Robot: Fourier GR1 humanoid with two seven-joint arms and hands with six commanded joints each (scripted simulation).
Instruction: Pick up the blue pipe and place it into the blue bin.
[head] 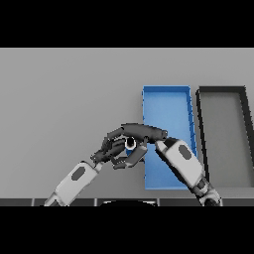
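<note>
While my left robot hand is raised off the tabletop, curled close by the right hand and the pipe, my right robot hand is pinching the blue pipe — just left of the blue bin, its axis unclear.

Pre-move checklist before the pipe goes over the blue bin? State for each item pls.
1. Blue pipe held by right hand: ok, fingers curl over it; only a small part of the pipe shows.
2. Pipe off the table: cannot tell from this view.
3. Left hand clear of the pipe: not ok, it sits tight against the right hand and pipe; contact cannot be told.
4. Blue bin open and free inside: ok in the part that shows; the right arm covers its near half.
5. Pipe already over the bin: not ok, it sits just left of the bin's left wall.
6. Black bin out of the path: ok, it lies beyond the blue bin.
</note>
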